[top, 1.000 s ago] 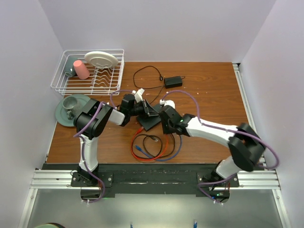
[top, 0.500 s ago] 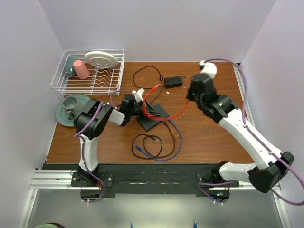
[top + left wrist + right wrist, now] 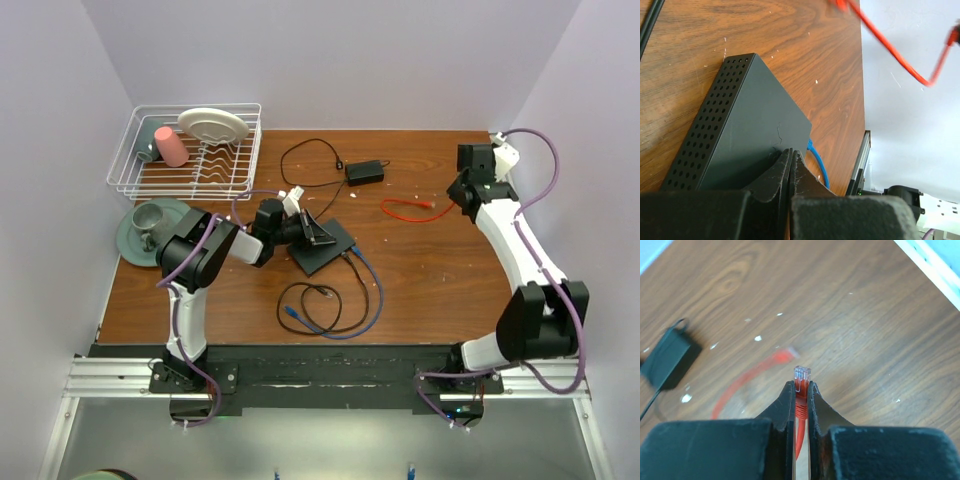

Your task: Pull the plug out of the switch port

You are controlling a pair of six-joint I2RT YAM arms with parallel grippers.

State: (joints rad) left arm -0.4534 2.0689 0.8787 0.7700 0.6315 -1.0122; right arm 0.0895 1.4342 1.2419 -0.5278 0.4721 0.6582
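The switch is a flat black box lying mid-table; in the left wrist view its vented side shows. My left gripper is shut, its tips resting against the switch's top near one corner. A blue cable leaves the switch's socket edge. My right gripper is at the far right of the table, well away from the switch. It is shut on the clear plug of the red cable, which hangs in the air.
A black power brick with a thin cord lies behind the switch. Black and blue cables coil near the front edge. A wire dish rack with a plate and pink cup stands back left, with a green saucer and cup in front of it.
My right arm swung from the switch to the far right, pulling the red cable with it. The red cable is now off the switch and hangs by the right side. My left gripper stayed put.
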